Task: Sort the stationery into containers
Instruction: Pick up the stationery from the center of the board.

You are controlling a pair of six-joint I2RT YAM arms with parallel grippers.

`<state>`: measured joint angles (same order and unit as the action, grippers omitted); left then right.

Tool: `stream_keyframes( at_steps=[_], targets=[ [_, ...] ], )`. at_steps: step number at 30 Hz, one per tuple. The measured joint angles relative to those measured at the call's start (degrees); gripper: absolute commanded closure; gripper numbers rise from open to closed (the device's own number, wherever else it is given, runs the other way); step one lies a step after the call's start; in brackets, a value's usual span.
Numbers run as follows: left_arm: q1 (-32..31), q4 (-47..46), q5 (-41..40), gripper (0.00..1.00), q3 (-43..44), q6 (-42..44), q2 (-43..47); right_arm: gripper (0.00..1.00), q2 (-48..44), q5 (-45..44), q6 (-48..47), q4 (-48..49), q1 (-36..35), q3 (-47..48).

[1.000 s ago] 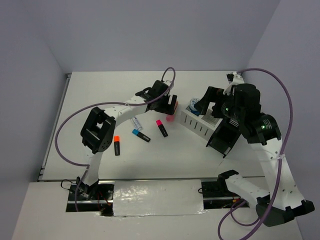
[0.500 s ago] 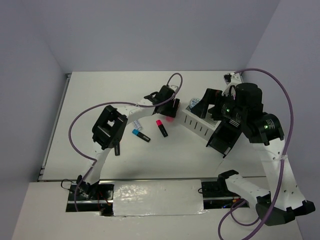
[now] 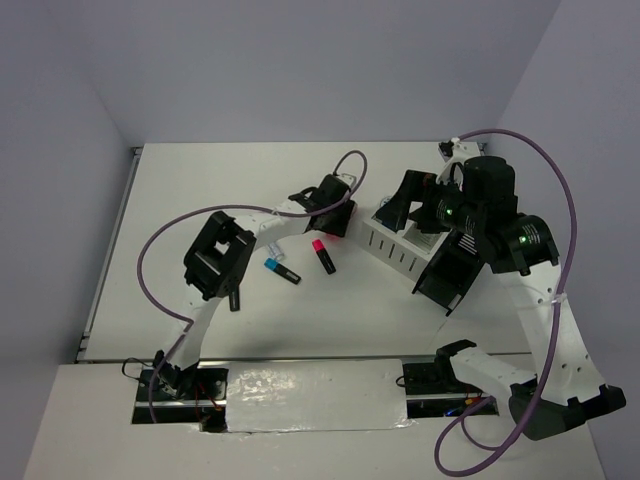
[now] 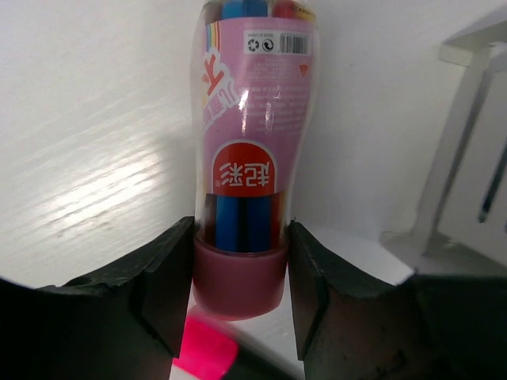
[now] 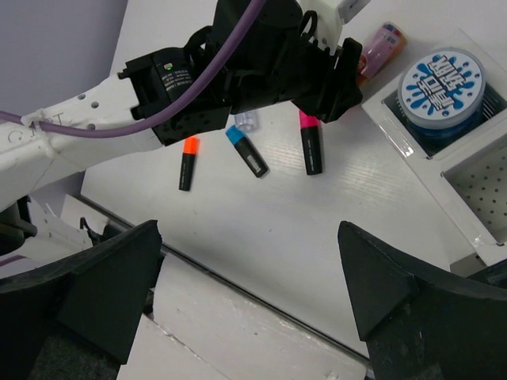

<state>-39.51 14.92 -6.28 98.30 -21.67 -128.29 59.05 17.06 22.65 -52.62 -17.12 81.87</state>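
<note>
Black barrel, orange cap: at the far left we have the short orange-capped highlighter [image 5: 186, 162], lying flat on the white table [image 5: 261, 226]. In the overhead view the left arm's elbow hides part of it.

Moving along, we find the short blue-capped highlighter [image 5: 247, 150] lying at a slant. Just beyond it the clear blue-capped bottle [image 5: 247, 121] peeks out from under the left arm. Next comes the short pink-capped highlighter [image 5: 310, 146], its cap near the left gripper [image 4: 240, 261].

That gripper is down at the table. Its wrist camera shows us the black fingers [image 4: 162, 277] pressed to either side of the dark pink cap of the transparent pink-labelled tube [image 4: 249, 119], with the jaws drawn in to the cap's width. The tube lies on its side on the table, coloured pens visible inside, just beside a corner of the white slotted two-compartment box [image 3: 392, 250].

In that box, the round blue tin [image 5: 442, 81] sits lid-up in the compartment nearer the tube, and the compartment next to it shows a perforated floor. Above the box hangs the right gripper [image 5: 257, 289], jaws spread wide with nothing between them.

Furthest right, the black rectangular open-topped box [image 3: 450, 278] sits just beside the white one.
</note>
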Motion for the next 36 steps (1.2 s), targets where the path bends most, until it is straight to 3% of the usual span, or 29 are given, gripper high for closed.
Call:
stream_keyframes(
  at_steps=[6, 12, 19, 25, 30, 36],
  targets=[
    [4.63, 1.16, 2.97, 1.00, -5.81, 3.98, 5.79, 0.00, 0.00, 1.84, -0.85, 4.11, 0.00, -0.98],
    [9.64, 6.23, 13.81, 1.00, -9.27, 13.25, 20.02, 0.01, 0.11, 5.09, -4.26, 12.17, 0.13, -2.45],
    [9.07, 16.79, 27.02, 1.00, -9.62, 21.86, 36.63, 0.00, 0.90, 22.05, -20.06, 22.62, -0.37, -5.97],
    [9.22, 23.56, 35.45, 1.00, -15.74, 20.98, 48.48, 0.00, 8.76, 25.66, -30.47, 20.96, -4.13, -2.19],
    [9.22, 26.97, 44.35, 1.00, -22.84, 21.07, 58.64, 0.00, 18.01, 37.38, -34.84, 16.74, -4.39, 2.23],
    [9.16, 26.99, 49.00, 1.00, -25.70, 21.00, 66.12, 0.00, 20.94, 52.13, -34.23, 14.99, -5.46, 2.93]
  ],
)
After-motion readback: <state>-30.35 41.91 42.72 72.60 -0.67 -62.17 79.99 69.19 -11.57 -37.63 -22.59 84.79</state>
